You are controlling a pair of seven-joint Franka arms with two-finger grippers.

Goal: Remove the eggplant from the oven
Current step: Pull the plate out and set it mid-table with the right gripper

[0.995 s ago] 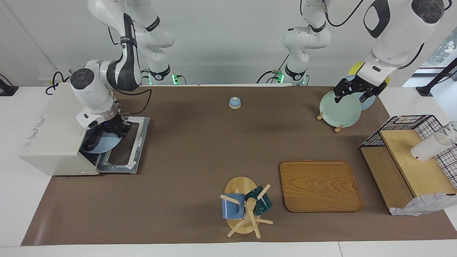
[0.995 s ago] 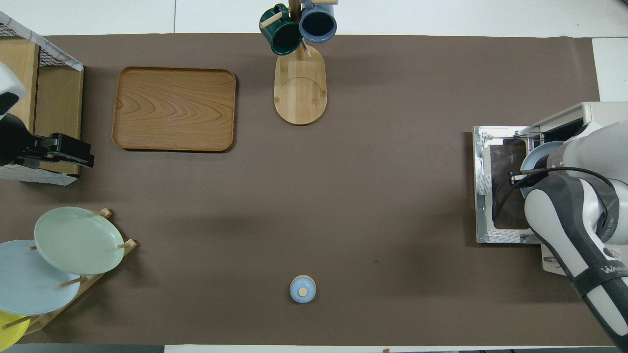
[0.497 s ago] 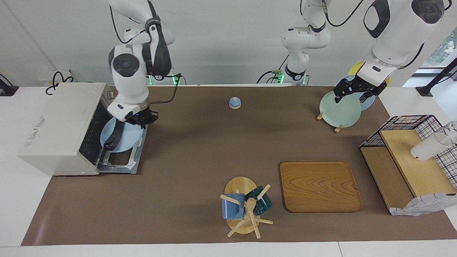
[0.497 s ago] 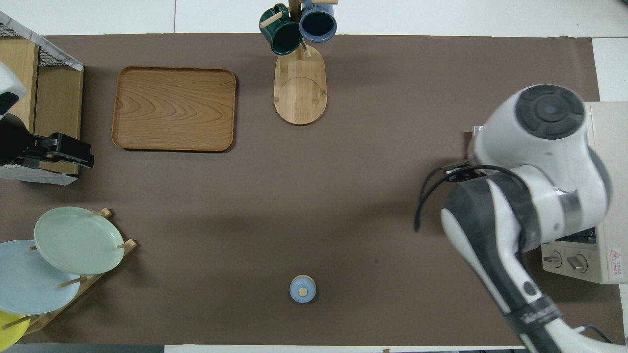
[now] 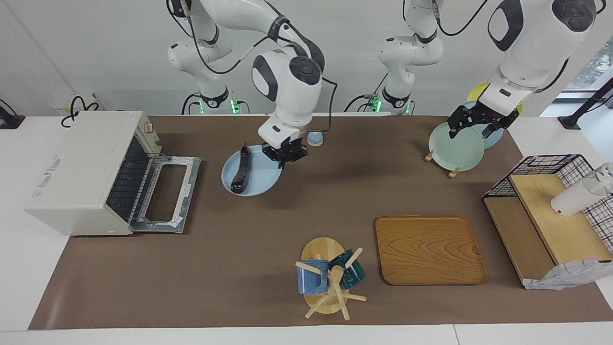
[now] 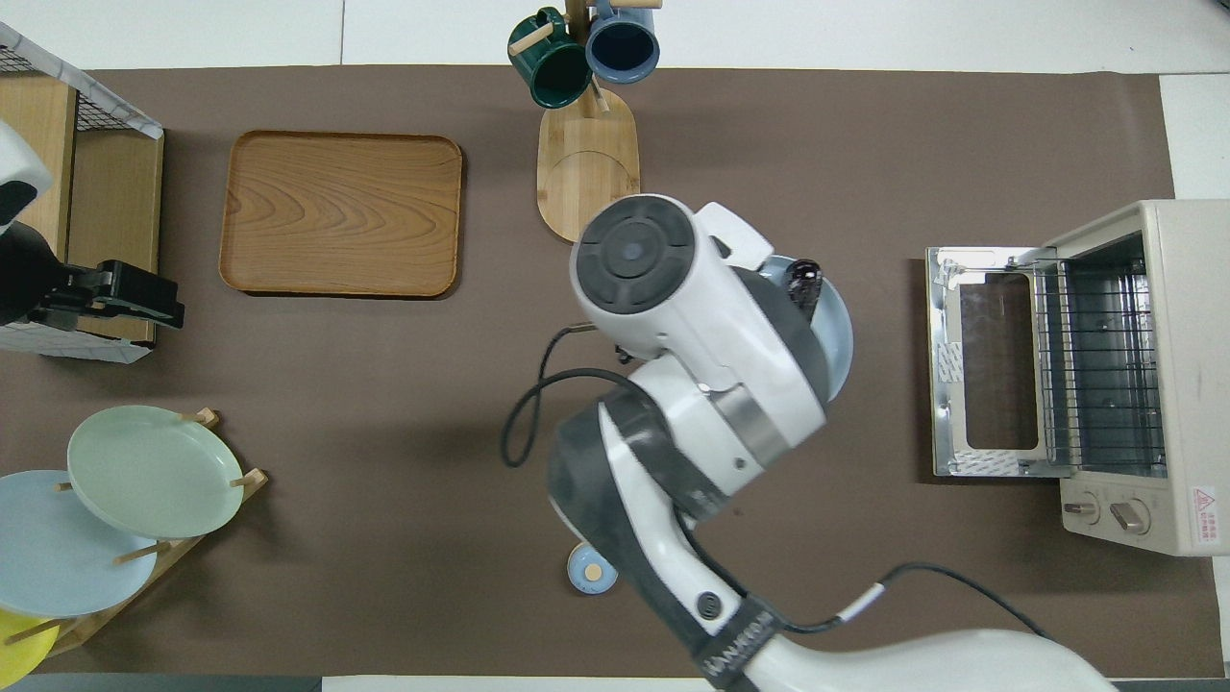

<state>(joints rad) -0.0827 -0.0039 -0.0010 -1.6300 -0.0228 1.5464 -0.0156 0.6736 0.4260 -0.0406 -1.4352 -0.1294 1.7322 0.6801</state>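
1. Right gripper [image 5: 286, 155]: closed on the rim of the blue plate [image 5: 261, 184], at the edge of the plate nearer the robots and toward the left arm's end; it holds the plate up in the air over the brown mat [image 5: 268, 230]. In the overhead view the right arm's wrist covers the gripper itself.
2. Blue plate: a pale blue round plate, tilted slightly, carried over the middle of the mat between the oven [image 5: 79, 172] and the small blue lid [image 5: 314, 138].
3. Eggplant [image 5: 240, 171]: long, dark and glossy, it lies on the plate along the side toward the right arm's end of the table. In the overhead view only its end [image 6: 802, 282] shows past the arm.
4. Oven: off-white, at the right arm's end of the table, its door [image 5: 167, 195] folded down flat onto the mat. The wire rack inside is bare.
5. Left gripper [image 5: 476, 125]: its fingers stand wide apart as it waits high up near the wooden shelf at the left arm's end of the table.
6. Farther from the robots: the mug tree [image 5: 328, 282] with a blue mug and a dark green mug, and beside it the wooden tray [image 5: 428, 249].
7. Wire basket rack [image 5: 550, 211]: at the left arm's end, with a wooden shelf and a white cup [image 5: 577, 196].
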